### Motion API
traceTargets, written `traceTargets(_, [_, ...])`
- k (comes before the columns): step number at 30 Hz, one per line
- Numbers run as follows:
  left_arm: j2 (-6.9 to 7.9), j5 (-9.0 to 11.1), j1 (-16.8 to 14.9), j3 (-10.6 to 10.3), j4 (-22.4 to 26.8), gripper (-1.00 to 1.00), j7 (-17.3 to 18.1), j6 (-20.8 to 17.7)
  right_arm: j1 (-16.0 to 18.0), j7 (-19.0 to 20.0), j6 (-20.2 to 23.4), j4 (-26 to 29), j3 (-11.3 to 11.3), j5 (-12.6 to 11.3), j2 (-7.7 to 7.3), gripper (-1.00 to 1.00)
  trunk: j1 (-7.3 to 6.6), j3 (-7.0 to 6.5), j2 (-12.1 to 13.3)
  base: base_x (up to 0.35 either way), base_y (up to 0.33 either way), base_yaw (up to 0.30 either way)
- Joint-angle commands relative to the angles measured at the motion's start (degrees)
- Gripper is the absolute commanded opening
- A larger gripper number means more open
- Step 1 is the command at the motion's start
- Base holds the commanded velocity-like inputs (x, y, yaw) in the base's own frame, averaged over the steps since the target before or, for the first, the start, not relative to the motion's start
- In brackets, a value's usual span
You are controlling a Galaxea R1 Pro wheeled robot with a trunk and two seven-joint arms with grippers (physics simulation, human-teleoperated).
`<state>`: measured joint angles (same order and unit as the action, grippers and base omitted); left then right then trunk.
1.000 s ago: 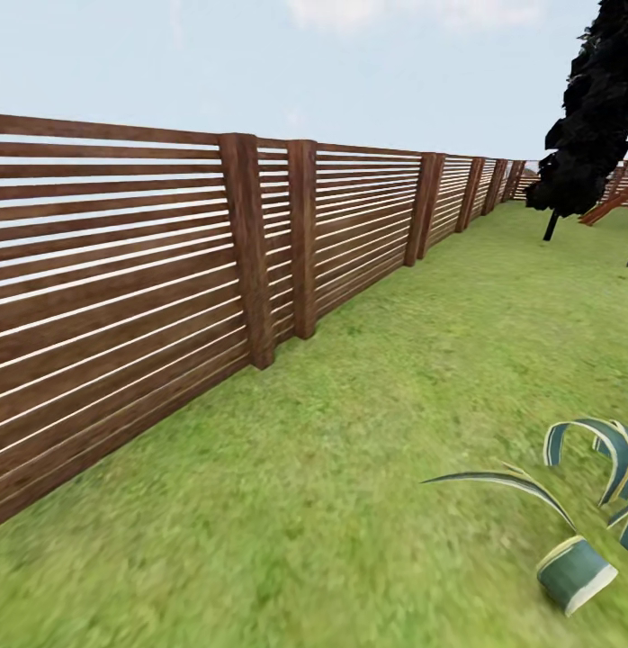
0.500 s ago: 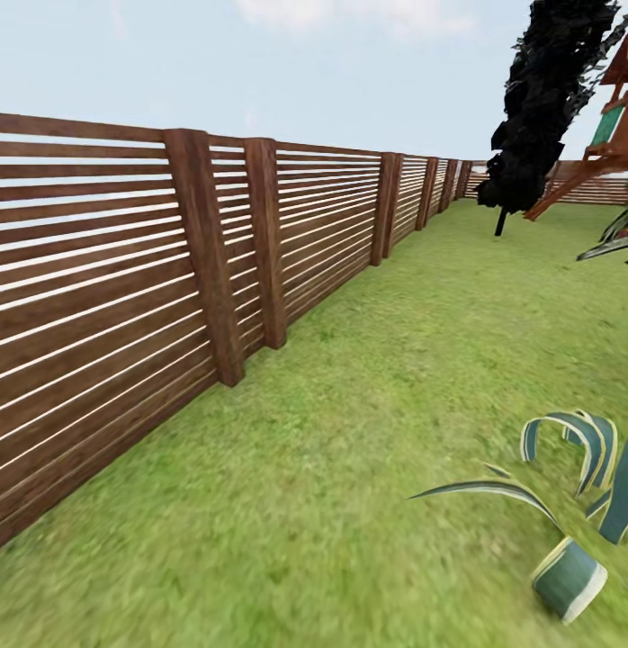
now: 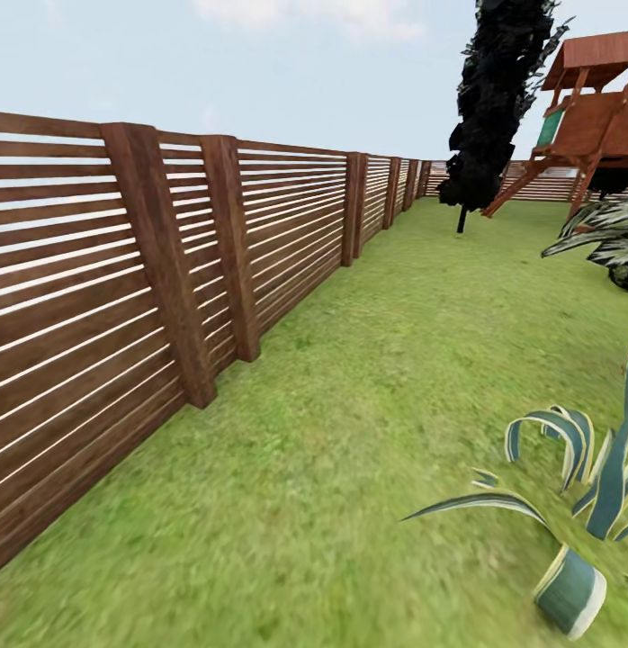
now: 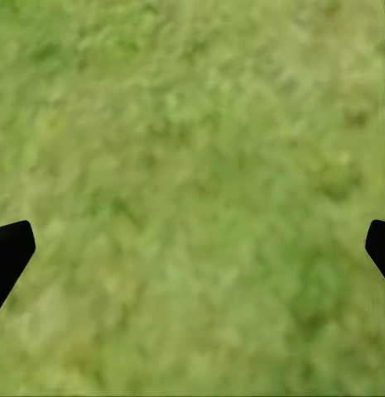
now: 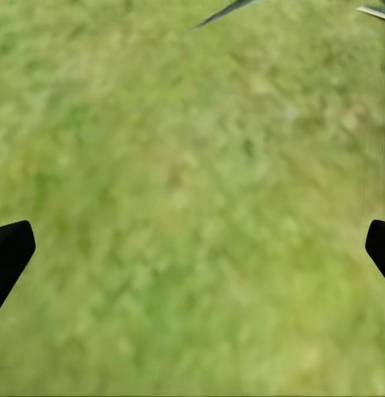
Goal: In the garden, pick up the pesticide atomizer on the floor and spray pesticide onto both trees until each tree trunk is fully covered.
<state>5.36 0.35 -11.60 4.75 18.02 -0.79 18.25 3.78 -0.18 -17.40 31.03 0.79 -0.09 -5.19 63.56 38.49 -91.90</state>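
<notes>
The garden lawn (image 3: 377,360) stretches ahead of me, with the brown slat fence (image 3: 80,297) running along its left side. The pesticide atomizer is out of view. In the left wrist view my left gripper (image 4: 192,248) hangs open over bare grass (image 4: 192,124), its black fingertips (image 4: 10,252) far apart with nothing between them. The right wrist view has my right gripper (image 5: 192,248) open the same way above grass (image 5: 175,165), beside a thin leaf tip (image 5: 225,11).
A narrow black-leaved tree (image 3: 494,99) stands far ahead, with a wooden playset (image 3: 593,117) to its right. A striped-leaf plant (image 3: 575,504) grows close at the lower right and another plant (image 3: 602,238) sits farther back. Open grass lies between fence and plants.
The head camera has turned to the right, so the fence has slid left in the picture and the playset has come into view. Nothing in the garden itself has moved.
</notes>
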Motion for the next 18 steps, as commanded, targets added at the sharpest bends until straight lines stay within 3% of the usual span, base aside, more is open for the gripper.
traceTargets(1, [0.0, 0.0, 0.0, 0.0, 0.0, 1.0, 0.0, 0.01, 0.0, 0.0, 0.0, 0.0, 0.0, 0.0, 0.0, 1.0, 0.0, 0.0, 0.0, 0.334, 0.168, -0.033])
traceTargets(18, [0.0, 0.0, 0.0, 0.0, 0.0, 1.0, 0.01, 0.01, 0.0, 0.0, 0.0, 0.0, 0.0, 0.0, 0.0, 1.0, 0.0, 0.0, 0.0, 0.334, 0.175, -0.004])
